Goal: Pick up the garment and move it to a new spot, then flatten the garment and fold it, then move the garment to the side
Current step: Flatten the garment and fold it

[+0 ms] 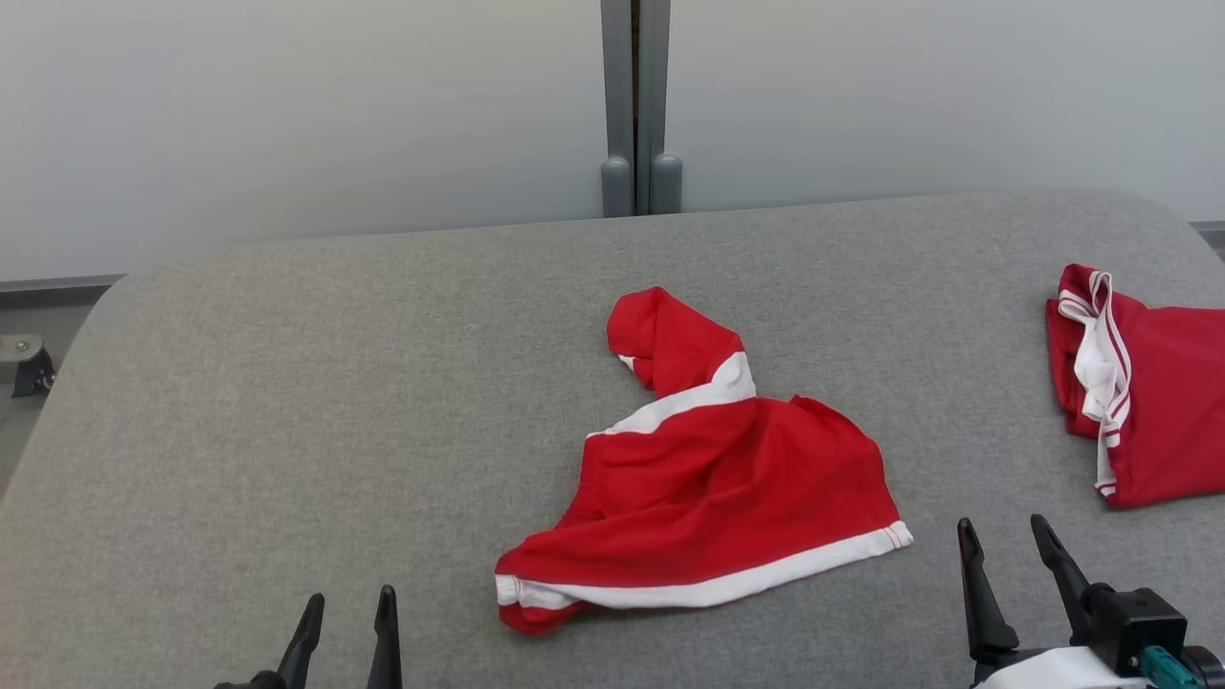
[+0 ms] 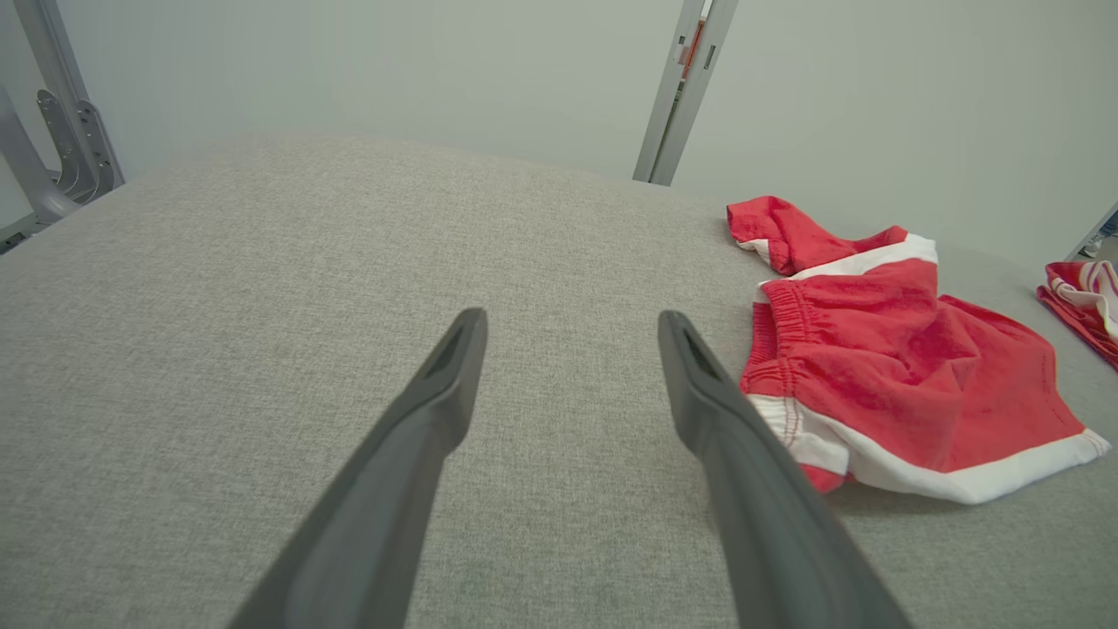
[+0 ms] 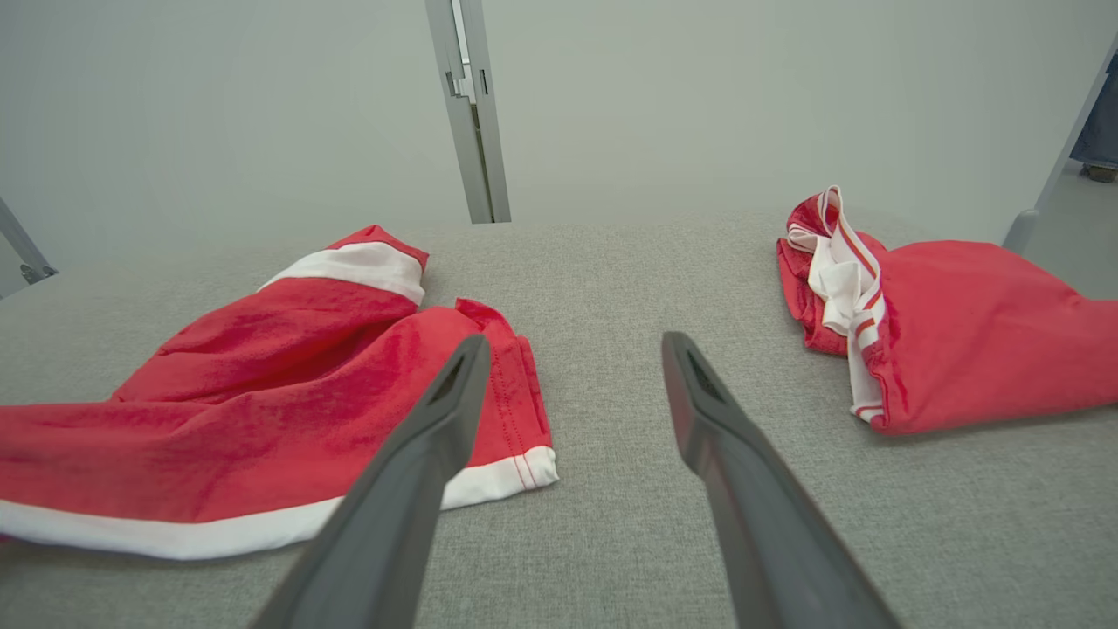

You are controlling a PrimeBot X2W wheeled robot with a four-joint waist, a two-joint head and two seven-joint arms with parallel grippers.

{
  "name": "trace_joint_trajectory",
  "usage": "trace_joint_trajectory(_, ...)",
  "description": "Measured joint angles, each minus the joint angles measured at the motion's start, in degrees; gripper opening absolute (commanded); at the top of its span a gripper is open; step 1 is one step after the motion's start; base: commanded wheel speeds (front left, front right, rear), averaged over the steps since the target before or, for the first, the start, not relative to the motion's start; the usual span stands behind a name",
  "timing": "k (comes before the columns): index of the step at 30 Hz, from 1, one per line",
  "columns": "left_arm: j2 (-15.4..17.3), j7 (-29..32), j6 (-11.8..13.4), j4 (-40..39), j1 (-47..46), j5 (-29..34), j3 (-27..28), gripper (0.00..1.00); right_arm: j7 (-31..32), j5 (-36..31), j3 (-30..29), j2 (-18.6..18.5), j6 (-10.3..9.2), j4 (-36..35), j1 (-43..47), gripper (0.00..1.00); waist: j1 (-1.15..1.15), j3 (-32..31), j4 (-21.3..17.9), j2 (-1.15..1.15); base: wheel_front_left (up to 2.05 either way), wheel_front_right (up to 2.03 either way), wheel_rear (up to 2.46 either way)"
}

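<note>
The garment (image 1: 708, 478), red shorts with white trim, lies crumpled in the middle of the grey padded table (image 1: 335, 383), one leg twisted up toward the back. From the left wrist the garment (image 2: 882, 367) sits to the right of the fingers; from the right wrist the garment (image 3: 262, 393) lies to the left, partly behind the left finger. My left gripper (image 1: 349, 612) stands open near the front edge, left of the shorts and apart from them. My right gripper (image 1: 1005, 536) is open just right of the hem corner, holding nothing.
A second red garment with white striped trim (image 1: 1139, 402) lies at the table's right edge, also seen as a red heap (image 3: 952, 323) right of the right fingers. A grey upright post (image 1: 636, 105) stands behind the table. Bare grey surface spreads across the left half.
</note>
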Motion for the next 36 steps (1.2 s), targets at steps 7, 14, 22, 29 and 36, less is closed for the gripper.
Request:
trace_joint_trajectory(7, 0.0, 0.0, -0.1, 0.9, -0.3, 0.6, -2.1, 1.0, 0.0, 0.6, 0.0, 0.0, 0.0, -0.1, -0.9, 1.0, 0.0, -0.2, -0.4, 0.0, 0.0, 0.0, 0.0)
trace_joint_trajectory(14, 1.7, 4.2, -0.2, 6.3, -3.9, 0.7, -9.8, 1.0, 3.4, 1.9, 1.5, -4.0, 0.0, 7.2, -6.7, 1.0, 0.0, 0.2, -0.8, 0.0, 0.0, 0.0, 0.0)
trace_joint_trajectory(22, 3.7, 15.2, -0.1, 7.8, -6.9, -2.4, -13.2, 1.0, 18.7, 1.1, 11.7, -7.9, 0.01, 17.3, -15.9, 1.0, 0.0, 2.0, -1.5, 0.0, 0.0, 0.0, 0.0)
trace_joint_trajectory(29, 4.0, 17.6, -0.1, 7.7, -9.5, -3.6, -14.1, 1.0, 20.6, 2.5, 14.8, -8.2, 0.0, 22.5, -20.6, 1.0, 0.0, 4.1, -1.1, 0.0, 0.0, 0.0, 0.0)
trace_joint_trajectory(36, 3.7, 19.0, -0.1, 7.9, -11.5, -4.1, -14.7, 1.0, 20.0, 2.9, 16.8, -8.0, 0.0, 27.0, -24.0, 1.0, 0.0, 6.1, -0.5, 0.0, 0.0, 0.0, 0.0)
